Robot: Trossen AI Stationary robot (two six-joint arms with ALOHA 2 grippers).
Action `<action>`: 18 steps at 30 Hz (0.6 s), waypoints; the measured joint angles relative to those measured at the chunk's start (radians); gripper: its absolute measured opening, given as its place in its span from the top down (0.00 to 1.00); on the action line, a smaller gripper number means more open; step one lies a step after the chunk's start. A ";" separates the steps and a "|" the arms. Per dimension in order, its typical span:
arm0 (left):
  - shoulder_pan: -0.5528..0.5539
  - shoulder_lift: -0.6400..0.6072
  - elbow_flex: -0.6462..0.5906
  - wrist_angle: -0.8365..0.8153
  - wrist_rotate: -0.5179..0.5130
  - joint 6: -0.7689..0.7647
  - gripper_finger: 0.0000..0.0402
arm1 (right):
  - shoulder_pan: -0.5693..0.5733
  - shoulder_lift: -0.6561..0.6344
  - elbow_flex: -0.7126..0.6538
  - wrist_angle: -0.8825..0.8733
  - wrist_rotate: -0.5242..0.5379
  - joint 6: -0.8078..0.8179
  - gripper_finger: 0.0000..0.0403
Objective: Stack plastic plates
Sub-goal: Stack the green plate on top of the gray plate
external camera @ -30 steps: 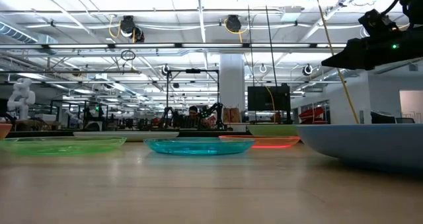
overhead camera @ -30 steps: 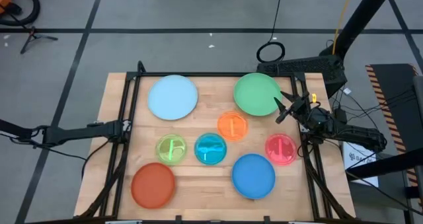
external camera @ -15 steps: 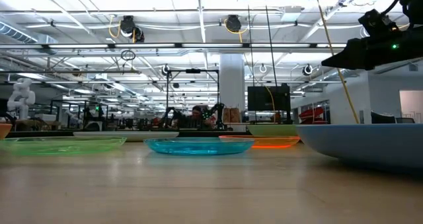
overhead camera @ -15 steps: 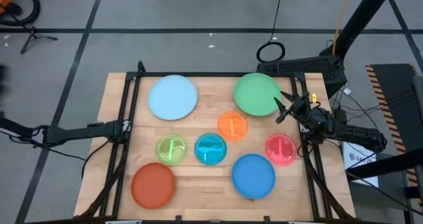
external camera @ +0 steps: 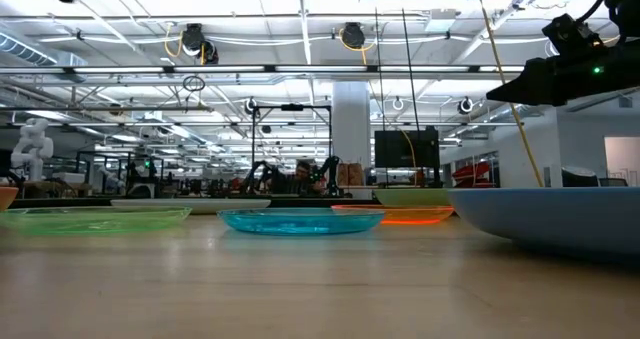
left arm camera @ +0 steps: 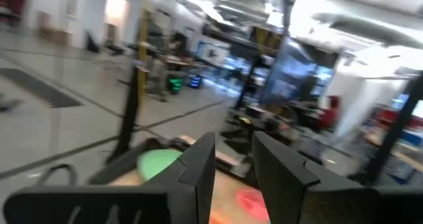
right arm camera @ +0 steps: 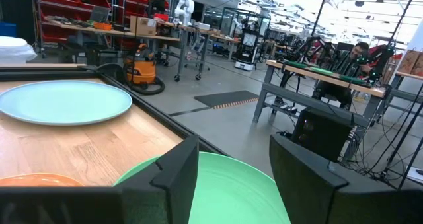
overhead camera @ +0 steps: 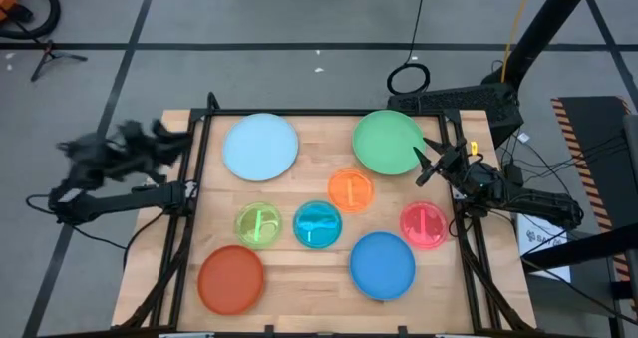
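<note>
Eight plates lie flat and apart on the wooden table. The larger ones are light blue (overhead camera: 260, 146), green (overhead camera: 387, 142), blue (overhead camera: 382, 265) and red-orange (overhead camera: 230, 278). The smaller translucent ones are orange (overhead camera: 350, 190), lime (overhead camera: 258, 224), cyan (overhead camera: 318, 224) and pink (overhead camera: 424, 224). My right gripper (overhead camera: 424, 162) is open and empty, above the green plate's right rim (right arm camera: 225, 184). My left gripper (overhead camera: 171, 141) is raised and blurred beside the table's far left edge. In its wrist view (left arm camera: 234, 168) it is open by a narrow gap and empty.
A dark metal frame (overhead camera: 199, 119) runs along the table's far, left and right edges. Bare wood (overhead camera: 299, 288) shows between the red-orange and blue plates at the near edge. In the low view the blue plate (external camera: 560, 219) fills the right foreground.
My left arm has come down and swung in toward the table's left edge, moving fast. My right arm and all the plates have kept still.
</note>
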 joint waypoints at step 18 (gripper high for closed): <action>-0.096 0.025 -0.417 0.498 0.124 -0.042 0.73 | 0.000 0.000 -0.001 0.225 -0.103 0.176 0.56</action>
